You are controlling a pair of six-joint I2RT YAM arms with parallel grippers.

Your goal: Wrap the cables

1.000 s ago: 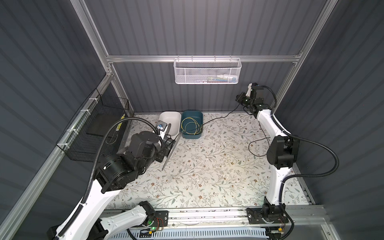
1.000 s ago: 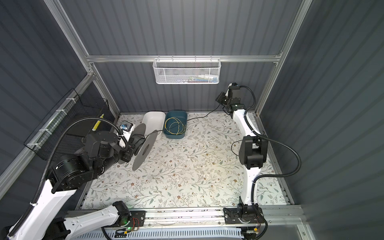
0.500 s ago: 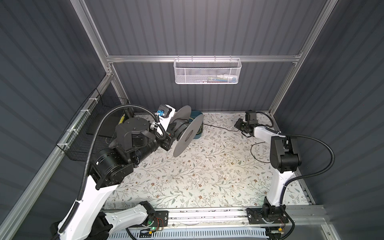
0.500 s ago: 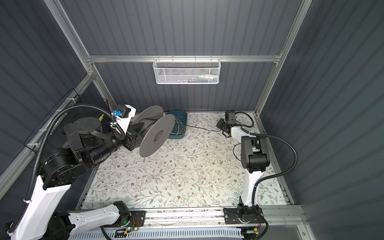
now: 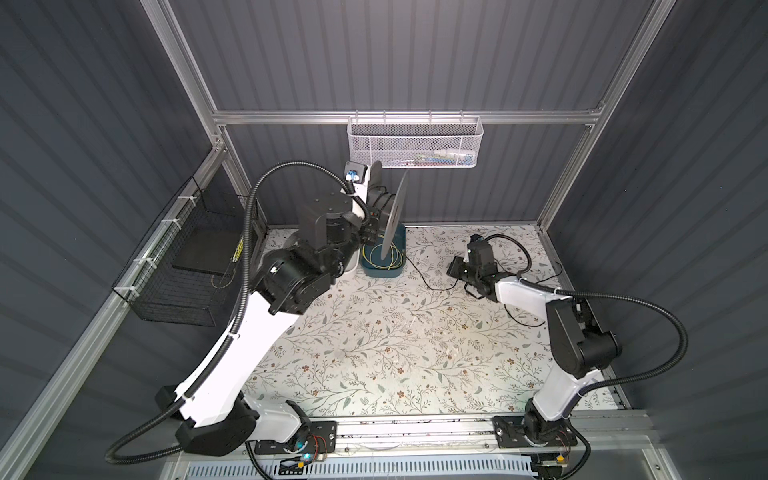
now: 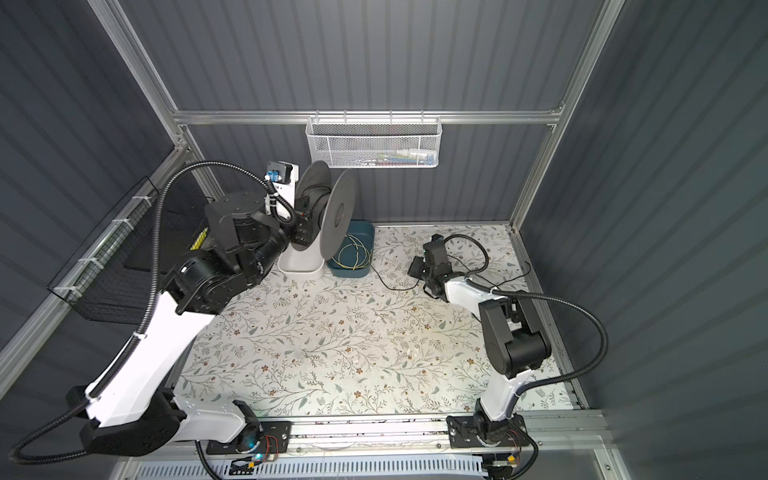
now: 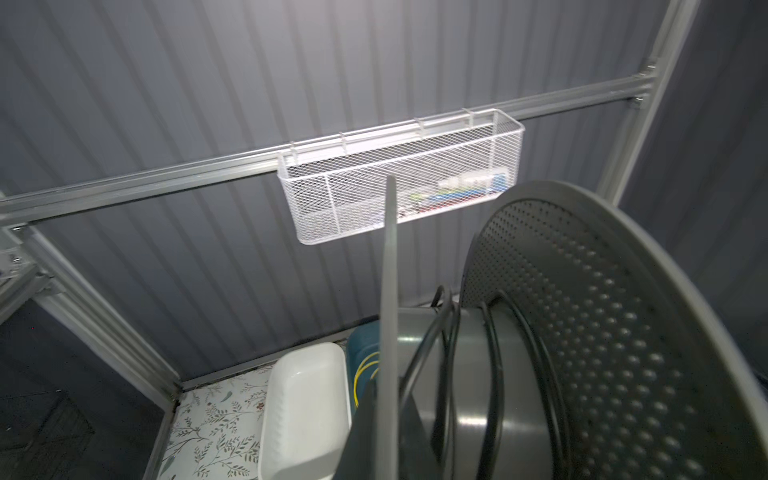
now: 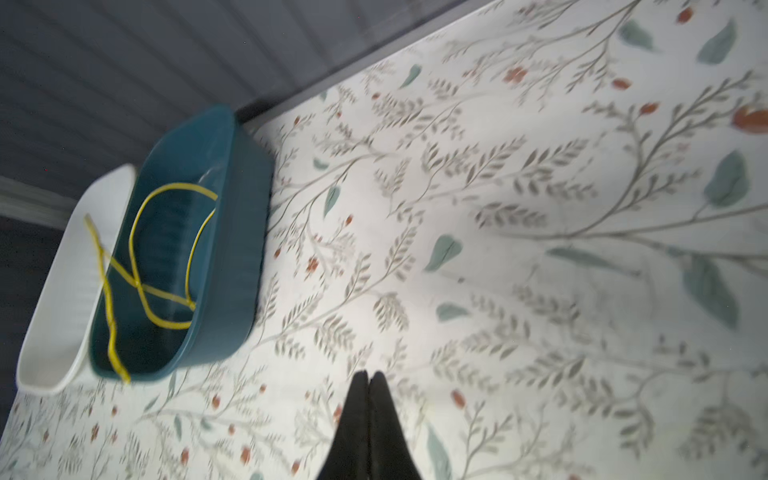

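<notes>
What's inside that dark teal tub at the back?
Loose loops of thin yellow wire lie in the teal tub. In a top view the grey spool hides one corner of it.

At the back left of the desk point(image 6: 332, 353), the left tub point(image 6: 301, 268) stands beside the right tub point(image 6: 351, 273), which holds a looped wire point(image 8: 137, 282). The reel point(image 6: 337, 214) hangs above both. The cable point(image 6: 392, 289) hangs slack over the desk from the reel to the right pincer point(image 8: 368, 382). A basket point(image 6: 372, 141) hangs on the back wall.
</notes>
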